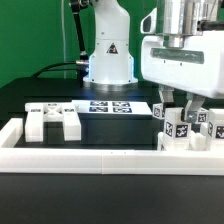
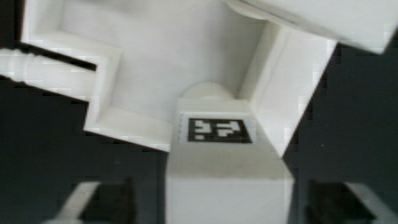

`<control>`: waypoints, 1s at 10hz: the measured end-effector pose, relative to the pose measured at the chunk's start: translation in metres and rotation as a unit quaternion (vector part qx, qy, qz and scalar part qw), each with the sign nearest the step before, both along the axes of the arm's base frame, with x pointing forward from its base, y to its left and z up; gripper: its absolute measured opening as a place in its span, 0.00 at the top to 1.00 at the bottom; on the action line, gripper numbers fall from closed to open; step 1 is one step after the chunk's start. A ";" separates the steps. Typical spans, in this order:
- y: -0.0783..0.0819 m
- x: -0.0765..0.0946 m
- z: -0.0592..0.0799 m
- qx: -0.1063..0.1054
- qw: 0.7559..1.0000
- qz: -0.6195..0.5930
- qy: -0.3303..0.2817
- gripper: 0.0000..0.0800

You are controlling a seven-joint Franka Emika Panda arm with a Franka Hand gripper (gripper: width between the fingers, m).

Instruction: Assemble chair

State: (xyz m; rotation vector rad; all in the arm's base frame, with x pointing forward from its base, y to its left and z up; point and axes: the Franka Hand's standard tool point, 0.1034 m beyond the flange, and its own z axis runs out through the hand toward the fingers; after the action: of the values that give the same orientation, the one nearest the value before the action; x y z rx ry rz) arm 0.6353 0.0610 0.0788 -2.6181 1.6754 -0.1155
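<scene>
A cluster of white chair parts [image 1: 186,128] with black-and-white tags stands at the exterior view's right, against the white border frame [image 1: 100,155]. My gripper [image 1: 184,116] hangs straight down over this cluster. In the wrist view a white post with a tag [image 2: 219,130] runs between my fingers [image 2: 93,203]. A dark gap shows on each side of the post, so my gripper [image 2: 222,208] is open and straddles it without gripping. The post meets a larger white stepped chair piece [image 2: 160,75]. One more white chair part [image 1: 55,118], with two joined posts, lies at the exterior view's left.
The marker board [image 1: 118,106] lies flat in the middle of the black table, in front of the robot base [image 1: 107,60]. The border frame runs along the front edge and turns up at both ends. A green wall stands behind.
</scene>
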 end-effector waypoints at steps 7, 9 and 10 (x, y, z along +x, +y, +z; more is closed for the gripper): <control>0.000 0.003 0.000 -0.047 0.924 0.380 -0.007 0.19; -0.004 0.004 0.000 -0.054 0.887 0.459 -0.004 0.19; -0.005 0.004 0.000 -0.057 0.869 0.492 -0.003 0.19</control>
State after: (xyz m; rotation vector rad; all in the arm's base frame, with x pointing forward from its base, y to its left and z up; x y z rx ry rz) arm 0.6391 0.0561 0.0788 -3.1621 0.1642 -0.1823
